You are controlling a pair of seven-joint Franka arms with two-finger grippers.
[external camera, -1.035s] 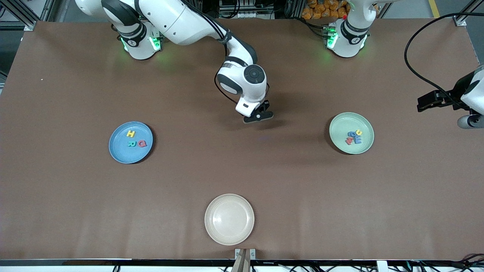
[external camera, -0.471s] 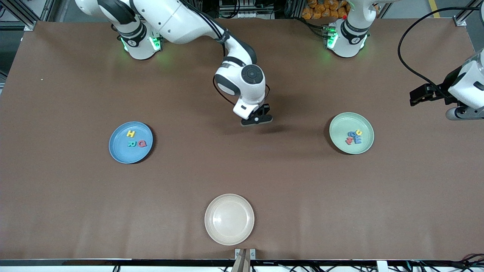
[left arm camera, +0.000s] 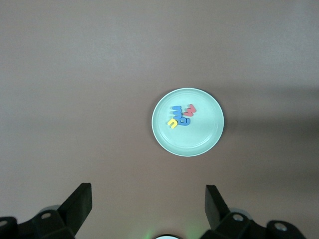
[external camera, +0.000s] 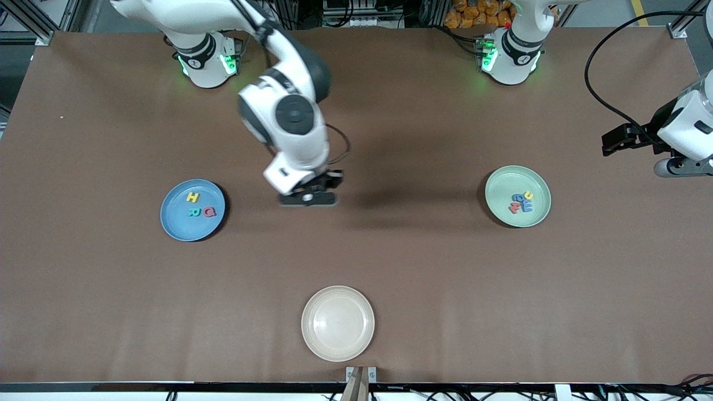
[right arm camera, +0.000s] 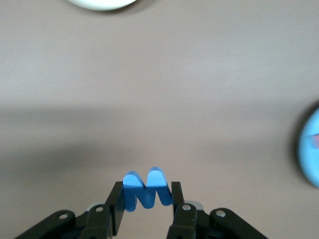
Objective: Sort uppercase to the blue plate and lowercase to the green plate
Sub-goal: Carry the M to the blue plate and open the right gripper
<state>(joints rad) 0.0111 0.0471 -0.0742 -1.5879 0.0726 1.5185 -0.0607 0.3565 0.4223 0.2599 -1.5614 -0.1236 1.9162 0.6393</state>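
A: What sits around the working area?

B: Bare brown table, matte. A cream plate, round and shallow, lies nearest the front camera. Nothing stands between the right gripper and the blue plate.

A: Shapes and materials?

B: The letters are small, flat foam cut-outs. Both task plates are round, shallow and smooth.

A: Contents?

B: Blue plate, toward the right arm's end: yellow H, green R, red Q, lying apart from each other. Green plate, toward the left arm's end: yellow hooked letter, rounded blue letter, red w and blue w, bunched together.

A: Grippers?

B: The right gripper hangs over bare table between the two plates, closer to the blue one, fingers clamped on a blue foam letter. The left gripper waits over the table at the left arm's end, fingers spread wide, nothing between them.
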